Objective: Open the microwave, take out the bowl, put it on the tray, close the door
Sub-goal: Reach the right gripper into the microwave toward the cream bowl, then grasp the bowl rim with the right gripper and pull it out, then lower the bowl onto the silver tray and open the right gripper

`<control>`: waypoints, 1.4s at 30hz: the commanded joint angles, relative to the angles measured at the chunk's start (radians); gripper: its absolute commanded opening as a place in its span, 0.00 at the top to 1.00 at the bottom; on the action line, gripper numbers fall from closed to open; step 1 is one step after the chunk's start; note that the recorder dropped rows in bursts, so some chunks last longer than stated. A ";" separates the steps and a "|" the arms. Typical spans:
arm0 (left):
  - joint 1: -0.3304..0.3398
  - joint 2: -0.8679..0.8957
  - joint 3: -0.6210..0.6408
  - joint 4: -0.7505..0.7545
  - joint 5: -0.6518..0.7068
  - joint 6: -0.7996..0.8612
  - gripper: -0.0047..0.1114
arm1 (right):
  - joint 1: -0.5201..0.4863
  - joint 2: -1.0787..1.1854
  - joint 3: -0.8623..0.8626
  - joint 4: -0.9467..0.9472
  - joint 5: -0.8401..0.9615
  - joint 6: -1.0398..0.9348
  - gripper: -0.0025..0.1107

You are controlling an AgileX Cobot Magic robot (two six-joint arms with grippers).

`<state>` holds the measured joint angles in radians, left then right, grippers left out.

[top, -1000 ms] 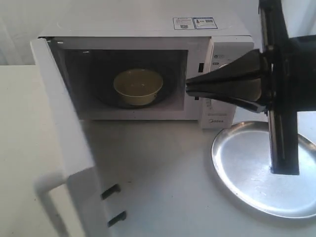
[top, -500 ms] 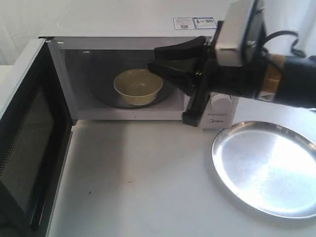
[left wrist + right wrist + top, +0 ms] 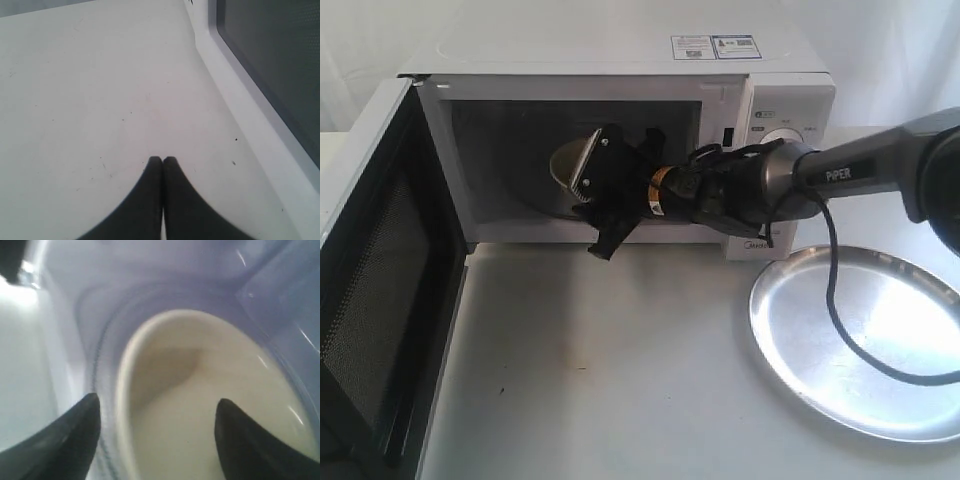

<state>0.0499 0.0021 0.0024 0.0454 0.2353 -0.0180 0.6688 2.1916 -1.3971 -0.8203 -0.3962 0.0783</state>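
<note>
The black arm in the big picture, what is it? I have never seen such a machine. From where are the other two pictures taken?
It is a robot with two arms, each ending in a two-fingered hand. The wide picture comes from a camera off the arms: a white microwave with its door open, a silver tray on the table, and the right hand reaching inside. The other two come from cameras on the wrists. The right one looks past that hand's open fingers at the bowl in the microwave; nothing is gripped yet. The left one shows the left hand, shut and empty, over the table near the door.
</note>
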 commanded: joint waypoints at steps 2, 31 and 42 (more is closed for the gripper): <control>-0.004 -0.002 -0.002 -0.007 0.001 -0.004 0.96 | 0.041 -0.013 -0.037 0.016 0.120 0.007 0.88; -0.004 -0.002 -0.002 -0.007 0.001 -0.004 0.96 | 0.178 -0.750 0.661 -0.924 0.346 1.224 0.98; -0.004 -0.002 -0.002 -0.007 0.001 -0.004 0.96 | 0.178 -0.835 0.929 -0.790 0.772 1.324 0.98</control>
<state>0.0499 0.0021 0.0024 0.0454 0.2353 -0.0180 0.8499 1.3608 -0.4890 -1.7083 0.1517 1.3925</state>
